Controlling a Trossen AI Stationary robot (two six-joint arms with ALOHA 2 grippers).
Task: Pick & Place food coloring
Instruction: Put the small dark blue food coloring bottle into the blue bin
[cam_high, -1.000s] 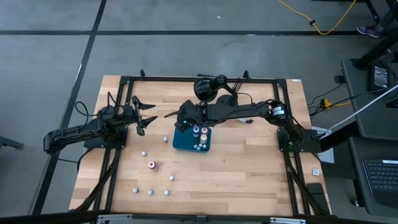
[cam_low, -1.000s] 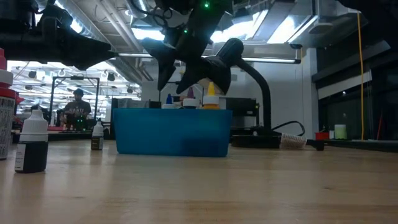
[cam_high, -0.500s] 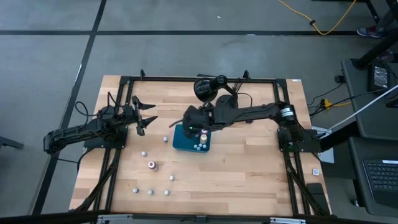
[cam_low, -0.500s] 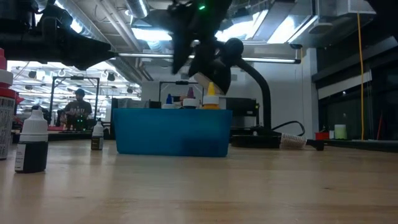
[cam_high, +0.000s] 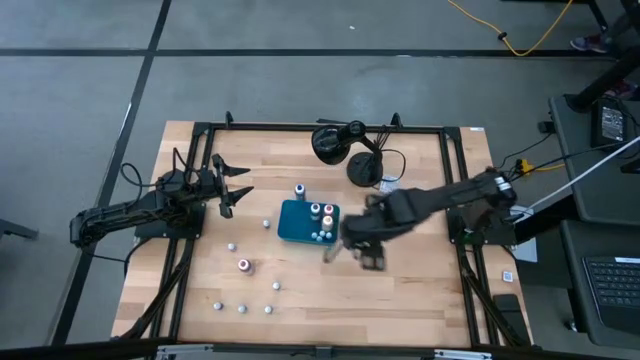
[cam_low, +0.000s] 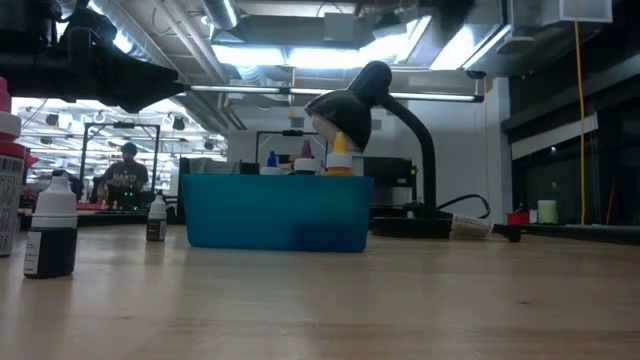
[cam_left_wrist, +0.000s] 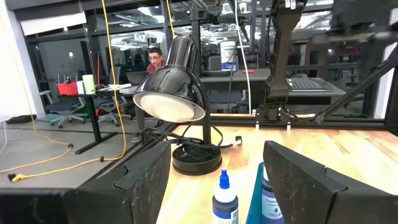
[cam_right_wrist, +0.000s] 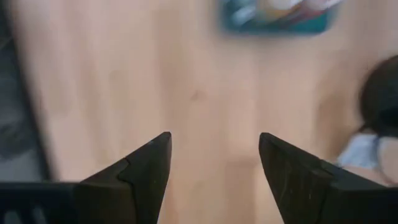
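Note:
The teal tray (cam_high: 291, 226) sits mid-table with several food coloring bottles (cam_high: 321, 212) standing in it; their coloured tops (cam_low: 339, 150) show over its wall (cam_low: 275, 212) in the low view. One blue-topped bottle (cam_high: 299, 190) stands on the table just beyond the tray. More bottles (cam_high: 243, 266) are scattered on the near left of the table. My right gripper (cam_high: 350, 252) hovers open over bare wood to the right of and nearer than the tray, holding nothing. My left gripper (cam_high: 236, 190) waits open at the table's left, facing the blue-topped bottle (cam_left_wrist: 224, 198).
A black desk lamp (cam_high: 332, 142) stands at the far edge behind the tray, its cord and a small white item (cam_high: 389, 183) beside it. Loose bottles (cam_high: 242, 308) dot the near left; bare wood lies to the tray's right. A person (cam_low: 125, 170) shows in the room behind.
My right arm has drawn back from over the tray's far left part, swinging toward the table's right and near edge. Its gripper has risen to the top edge of the low view and now hangs over bare wood near the tray's right side. The bottles and tray have stayed put.

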